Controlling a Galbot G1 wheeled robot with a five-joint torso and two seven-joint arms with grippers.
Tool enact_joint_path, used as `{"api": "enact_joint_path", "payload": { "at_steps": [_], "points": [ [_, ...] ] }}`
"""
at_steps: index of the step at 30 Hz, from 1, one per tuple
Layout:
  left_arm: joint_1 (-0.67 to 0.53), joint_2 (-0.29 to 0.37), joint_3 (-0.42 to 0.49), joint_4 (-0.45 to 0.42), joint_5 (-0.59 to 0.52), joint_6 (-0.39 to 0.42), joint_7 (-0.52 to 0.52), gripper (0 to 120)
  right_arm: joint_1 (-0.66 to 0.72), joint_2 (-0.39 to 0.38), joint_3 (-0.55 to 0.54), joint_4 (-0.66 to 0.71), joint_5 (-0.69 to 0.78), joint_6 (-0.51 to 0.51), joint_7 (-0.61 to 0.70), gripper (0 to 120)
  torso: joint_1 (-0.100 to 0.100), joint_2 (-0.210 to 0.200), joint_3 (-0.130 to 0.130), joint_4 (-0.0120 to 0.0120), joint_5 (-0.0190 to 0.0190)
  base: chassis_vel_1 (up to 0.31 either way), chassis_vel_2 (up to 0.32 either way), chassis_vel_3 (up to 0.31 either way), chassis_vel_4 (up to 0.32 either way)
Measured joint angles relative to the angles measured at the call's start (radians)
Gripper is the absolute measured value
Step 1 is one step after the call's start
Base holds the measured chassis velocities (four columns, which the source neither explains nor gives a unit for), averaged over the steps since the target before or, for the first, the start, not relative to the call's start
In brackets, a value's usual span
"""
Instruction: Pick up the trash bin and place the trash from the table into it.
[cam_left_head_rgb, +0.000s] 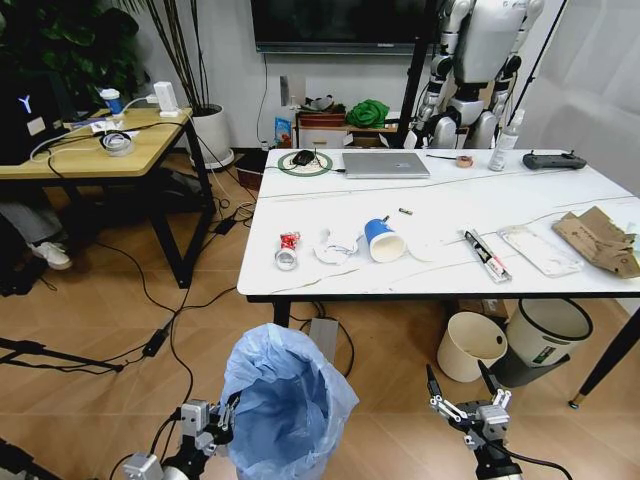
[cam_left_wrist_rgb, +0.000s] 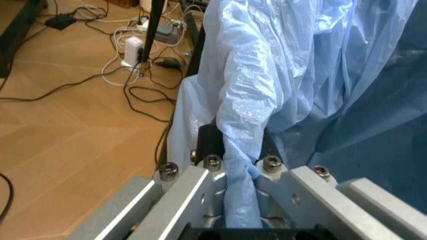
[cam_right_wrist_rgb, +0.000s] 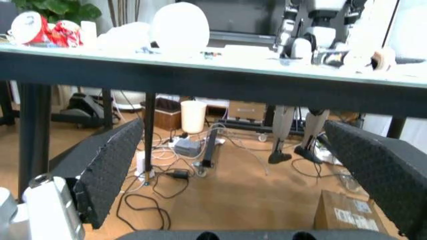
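No brand name or label can be read anywhere; the printing on the long black-and-white wrapper (cam_left_head_rgb: 487, 254) is too small to make out.

The trash bin (cam_left_head_rgb: 286, 402), one round bin lined with a crinkled light-blue bag, sits low in front of the surface (cam_left_head_rgb: 440, 215), off to the robot's left. The left gripper (cam_left_wrist_rgb: 240, 175) has its fingers (cam_left_wrist_rgb: 179, 192) closed tight on a bunched fold of the bag at the bin's rim (cam_left_wrist_rgb: 243, 125). The right gripper (cam_left_head_rgb: 468, 397) hangs below the surface edge on the robot's right, its two black padded fingers (cam_right_wrist_rgb: 110, 167) spread wide with nothing between them.

On the marble-look top lie one blue paper cup (cam_left_head_rgb: 383, 240) on its side, one crushed red can (cam_left_head_rgb: 289, 241), one crumpled white wrapper (cam_left_head_rgb: 336, 245), one clear plastic pack (cam_left_head_rgb: 541, 249) and one piece of torn brown cardboard (cam_left_head_rgb: 600, 239). Farther back are one silver laptop (cam_left_head_rgb: 385, 164), one black controller (cam_left_head_rgb: 554, 160) and one clear bottle (cam_left_head_rgb: 505, 141). Under the surface stand two other bins: a cream one (cam_left_head_rgb: 471, 345) and a white one with a black base (cam_left_head_rgb: 545, 336).
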Motion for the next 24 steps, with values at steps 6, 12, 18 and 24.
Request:
{"api": "enact_joint_path", "payload": {
  "at_steps": [6, 12, 18, 24],
  "points": [
    [-0.001, 0.0, 0.0, -0.006, 0.0, 0.0, -0.004, 0, -0.007, 0.0, 0.0, 0.012, 0.0, 0.0, 0.001, 100, 0.013, 0.03, 0.016, -0.0001, 0.0, 0.0, 0.0, 0.0, 0.0],
    [0.003, -0.002, 0.0, -0.012, 0.0, 0.0, -0.004, 0, -0.01, 0.0, 0.0, 0.014, 0.0, 0.009, 0.0, 100, 0.025, 0.059, 0.034, -0.0001, 0.0, 0.0, 0.0, 0.0, 0.0],
    [0.005, -0.004, 0.0, -0.017, 0.002, 0.0, -0.004, 0, -0.011, 0.0, 0.0, 0.013, 0.0, 0.011, 0.0, 100, 0.032, 0.074, 0.042, -0.0001, 0.0, 0.0, 0.0, 0.0, 0.0],
    [0.008, -0.004, 0.0, -0.023, 0.009, -0.001, -0.004, 0, -0.013, 0.0, 0.0, 0.019, 0.0, 0.012, 0.0, 100, 0.048, 0.11, 0.062, 0.0, 0.0, 0.0, 0.0, 0.0, 0.0]
  ]
}}
